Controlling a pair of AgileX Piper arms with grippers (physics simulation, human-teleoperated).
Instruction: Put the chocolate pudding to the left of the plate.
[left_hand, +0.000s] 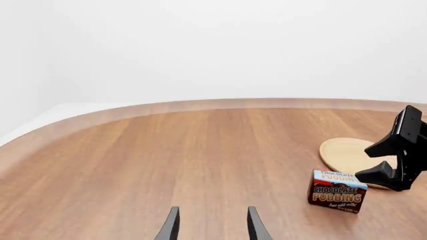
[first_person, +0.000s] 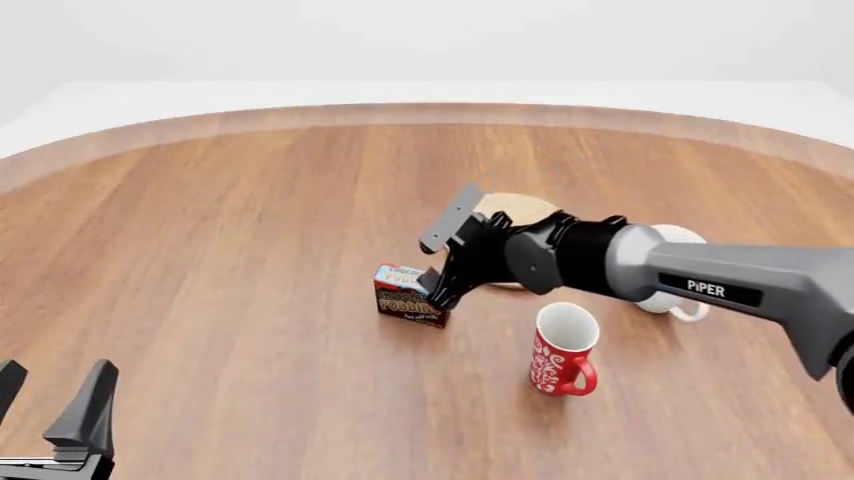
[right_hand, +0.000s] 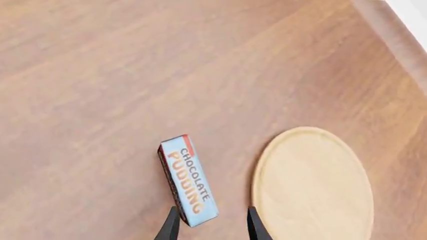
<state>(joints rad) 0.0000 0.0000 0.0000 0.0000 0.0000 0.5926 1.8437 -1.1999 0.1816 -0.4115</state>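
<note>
Your right gripper (first_person: 442, 290) hung just above the chocolate pudding (first_person: 408, 296), jaws parted and holding nothing; in the right wrist view the fingertips (right_hand: 175, 225) straddled only one end of the carton, not its middle. The chocolate pudding stood on the worktop (first_person: 227, 250) near its centre, just beside the plate (right_hand: 313, 185) on the side toward the worktop's left edge, apart from it by a narrow strip of wood; so it seemed to lie already where the task wanted it.

The chief risk was in your own withdrawal; a finger dragged sideways could have caught the carton's end and tipped it, or pushed it against the plate's rim. A closing of the jaws there would have pinched a corner only, and a lift on such a hold might have let the carton swivel and drop. The red mug (first_person: 562, 351) stood close under your right arm's forearm, toward the near edge, and the white mug (first_person: 674, 290) was half hidden behind it; a low sweep back could have knocked either. Your left gripper (first_person: 51, 400) waited at the near left corner, jaws apart and empty, well clear.
</note>
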